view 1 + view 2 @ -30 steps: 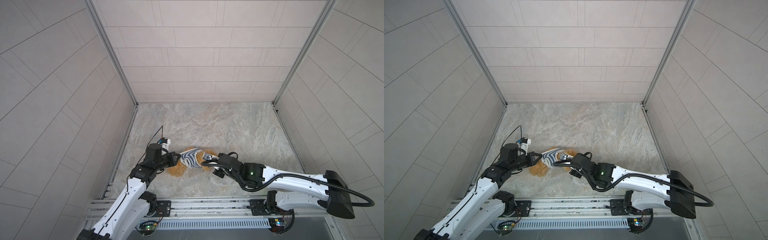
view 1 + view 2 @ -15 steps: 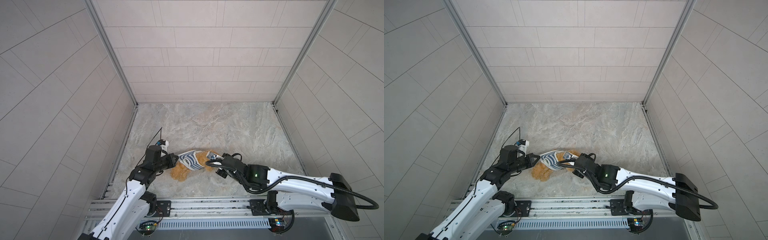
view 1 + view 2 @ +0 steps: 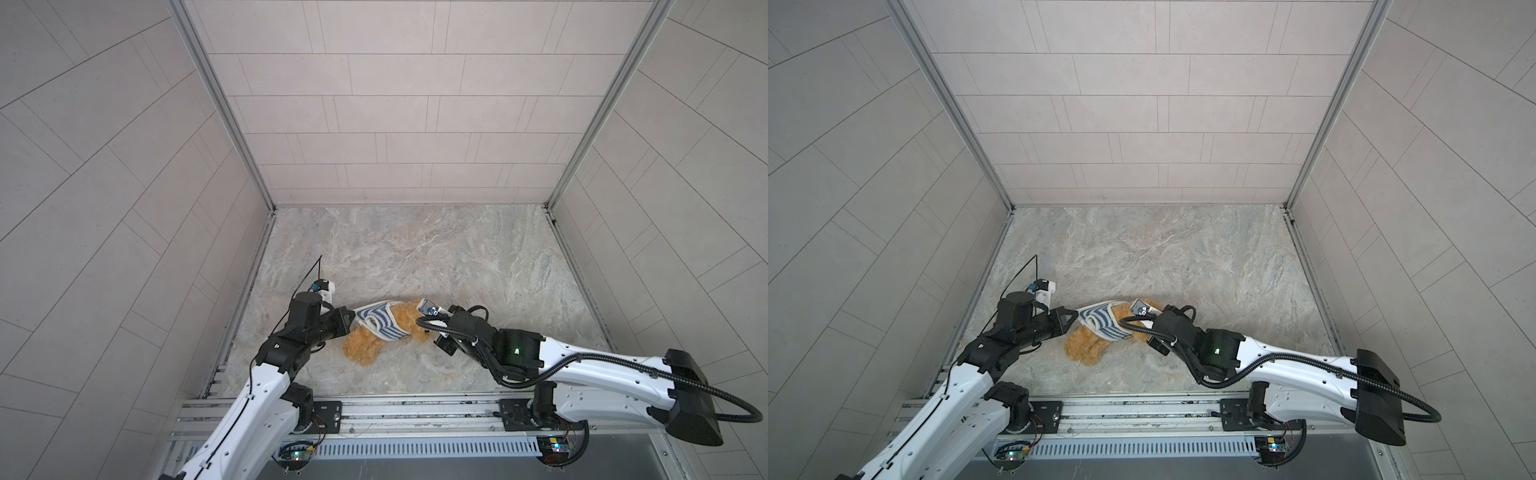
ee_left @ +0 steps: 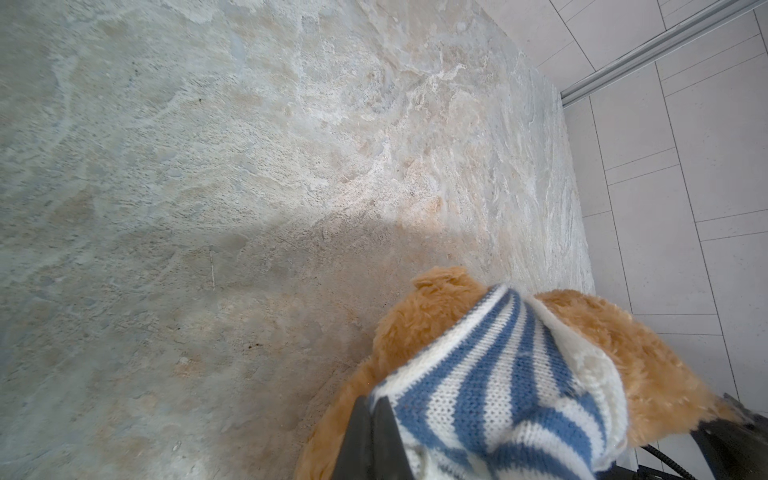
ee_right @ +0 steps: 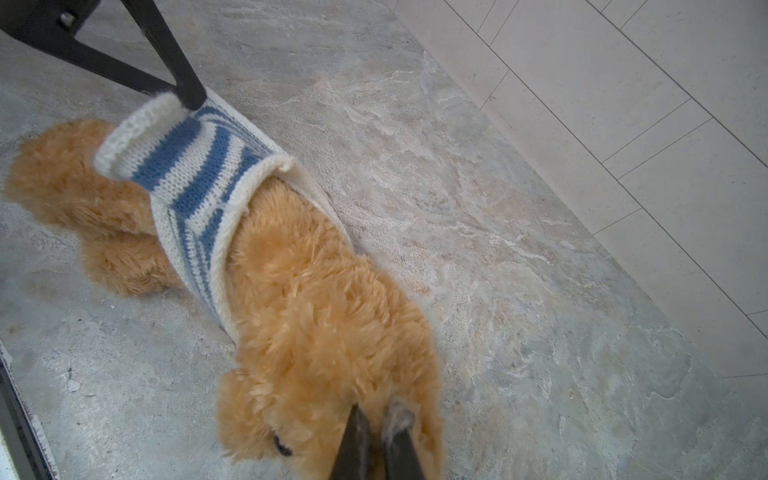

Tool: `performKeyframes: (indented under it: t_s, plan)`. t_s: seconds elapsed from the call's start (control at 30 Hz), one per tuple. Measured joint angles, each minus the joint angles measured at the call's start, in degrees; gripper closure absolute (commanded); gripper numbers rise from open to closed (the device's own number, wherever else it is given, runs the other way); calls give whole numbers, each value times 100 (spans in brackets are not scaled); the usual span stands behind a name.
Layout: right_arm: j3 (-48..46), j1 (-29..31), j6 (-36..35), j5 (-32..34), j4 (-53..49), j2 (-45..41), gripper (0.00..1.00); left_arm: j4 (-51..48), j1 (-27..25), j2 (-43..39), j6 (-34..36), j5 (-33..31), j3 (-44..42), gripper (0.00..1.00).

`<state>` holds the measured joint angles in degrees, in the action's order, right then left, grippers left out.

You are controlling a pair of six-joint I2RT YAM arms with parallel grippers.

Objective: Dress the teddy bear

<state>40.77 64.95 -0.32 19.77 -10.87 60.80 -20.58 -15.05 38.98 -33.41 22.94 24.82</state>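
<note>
The golden-brown teddy bear (image 3: 365, 347) (image 3: 1086, 349) lies on the marble floor near the front, between my two grippers. A blue-and-white striped shirt (image 3: 380, 324) (image 3: 1100, 322) is wrapped round its middle. My left gripper (image 3: 352, 320) (image 3: 1076, 318) (image 4: 376, 401) is shut on the shirt's (image 4: 498, 374) edge and holds the knit taut. In the right wrist view the shirt (image 5: 195, 166) stretches from the bear's (image 5: 316, 311) body up to the left fingers (image 5: 183, 83). My right gripper (image 3: 417, 328) (image 3: 1140, 332) (image 5: 378, 411) is shut on the fur of the bear's head, beside one black eye.
Tiled walls close in the marble floor (image 3: 415, 257) on the left, back and right. A metal rail (image 3: 395, 411) with both arm bases runs along the front edge. The left wrist camera's cable (image 3: 316, 270) sticks up behind the left gripper.
The right arm has drawn back a little to the right with the bear's head. The shirt now lies more stretched between the left gripper and the bear. Both grips are unchanged.
</note>
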Motion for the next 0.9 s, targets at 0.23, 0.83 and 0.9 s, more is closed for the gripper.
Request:
performKeyframes:
  t_s: [0.23, 0.83, 0.9]
  plan:
    - [168, -57, -28, -142, -103, 221, 100, 122, -457, 291, 57, -46, 24, 100]
    - [367, -90, 90, -411, 26, 715, 100, 1117, -1631, 1143, -118, 57, 417, 100]
    - [367, -90, 109, -433, 33, 743, 100, 1285, -1735, 1180, -247, 151, 415, 100]
